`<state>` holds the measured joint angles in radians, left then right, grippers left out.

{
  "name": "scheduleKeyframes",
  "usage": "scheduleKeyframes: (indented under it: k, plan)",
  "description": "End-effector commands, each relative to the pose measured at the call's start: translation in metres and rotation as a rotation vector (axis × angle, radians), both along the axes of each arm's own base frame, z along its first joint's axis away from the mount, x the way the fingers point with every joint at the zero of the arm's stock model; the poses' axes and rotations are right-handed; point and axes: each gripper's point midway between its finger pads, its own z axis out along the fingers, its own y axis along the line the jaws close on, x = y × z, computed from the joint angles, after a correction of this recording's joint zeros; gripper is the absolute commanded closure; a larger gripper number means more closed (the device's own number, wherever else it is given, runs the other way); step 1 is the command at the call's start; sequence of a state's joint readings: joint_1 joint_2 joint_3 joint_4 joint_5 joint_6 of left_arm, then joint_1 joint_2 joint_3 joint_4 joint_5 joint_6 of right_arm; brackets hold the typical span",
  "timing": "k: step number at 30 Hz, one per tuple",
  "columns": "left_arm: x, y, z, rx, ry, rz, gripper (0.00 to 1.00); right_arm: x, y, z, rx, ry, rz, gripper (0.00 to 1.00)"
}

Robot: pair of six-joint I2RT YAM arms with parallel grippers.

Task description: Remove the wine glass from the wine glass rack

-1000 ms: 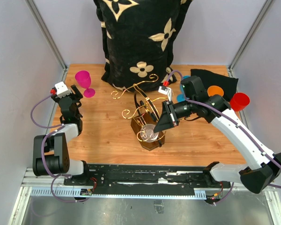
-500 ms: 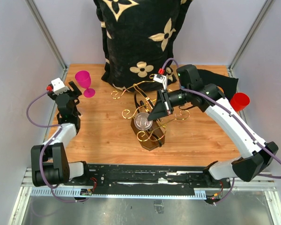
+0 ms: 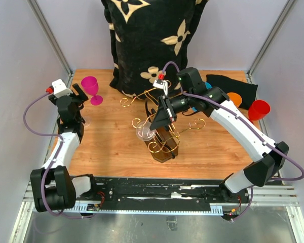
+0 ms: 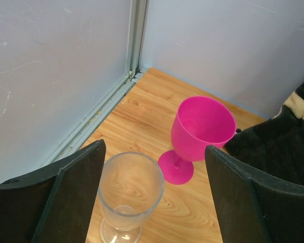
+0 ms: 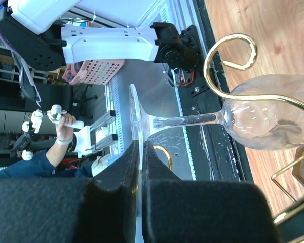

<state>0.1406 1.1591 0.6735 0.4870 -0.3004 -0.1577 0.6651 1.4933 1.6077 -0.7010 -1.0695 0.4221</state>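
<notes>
Wooden tabletop (image 3: 111,147): right gripper (image 5: 141,147) pinches clear wine glass (image 5: 258,119) by its foot at the wine glass rack (image 3: 168,137) scrolls, seemingly almost free, not yet set down; left gripper (image 4: 153,152) spread over second clear glass (image 4: 130,185).

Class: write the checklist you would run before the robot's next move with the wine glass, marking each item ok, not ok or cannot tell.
1. The right gripper is shut on the foot of the held wine glass: ok.
2. Held wine glass clear of the gold scroll of the rack: cannot tell; wire overlaps the bowl.
3. Rack standing on its base: ok.
4. The left gripper is open, holding nothing: ok.
5. The spare clear glass and pink glass stand upright, away from the rack: ok.
</notes>
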Motion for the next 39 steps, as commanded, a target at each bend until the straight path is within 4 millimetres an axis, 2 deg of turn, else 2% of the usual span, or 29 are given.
scheduleKeyframes:
  k: [1, 8, 17, 20, 23, 28, 30, 32, 34, 37, 39]
  plan:
    - [-0.005, -0.003, 0.016, -0.01, -0.011, -0.007, 0.15, -0.013, 0.01, 0.028, 0.086, -0.058, 0.075, 0.99]
    - [-0.013, 0.0, 0.034, -0.038, 0.006, 0.025, 0.15, -0.032, 0.03, 0.035, 0.096, -0.062, 0.173, 0.99]
    - [-0.026, -0.007, 0.063, -0.164, 0.017, 0.026, 0.23, -0.042, 0.05, 0.02, 0.052, -0.066, 0.245, 0.99]
    - [-0.03, -0.023, 0.068, -0.219, 0.024, -0.043, 0.34, -0.053, 0.057, 0.017, 0.055, -0.082, 0.296, 0.99]
    - [-0.036, -0.036, 0.06, -0.292, 0.054, -0.093, 0.42, -0.068, 0.062, 0.012, 0.027, -0.14, 0.364, 0.99]
    - [-0.053, -0.06, 0.041, -0.401, 0.141, -0.166, 0.43, -0.087, 0.067, -0.007, -0.036, -0.314, 0.439, 0.99]
    - [-0.06, -0.077, 0.036, -0.461, 0.156, -0.237, 0.44, -0.092, 0.069, -0.014, -0.061, -0.394, 0.462, 0.99]
    - [-0.068, -0.097, 0.032, -0.521, 0.172, -0.33, 0.49, -0.097, 0.071, -0.024, -0.088, -0.49, 0.491, 0.99]
    - [-0.077, -0.11, 0.031, -0.568, 0.179, -0.377, 0.51, -0.102, 0.073, -0.035, -0.112, -0.593, 0.522, 0.99]
    - [-0.089, -0.125, 0.031, -0.623, 0.188, -0.437, 0.51, -0.102, 0.075, -0.057, -0.159, -0.783, 0.553, 0.99]
    - [-0.098, -0.134, 0.03, -0.647, 0.202, -0.481, 0.49, -0.093, 0.078, -0.068, -0.2, -0.939, 0.551, 0.99]
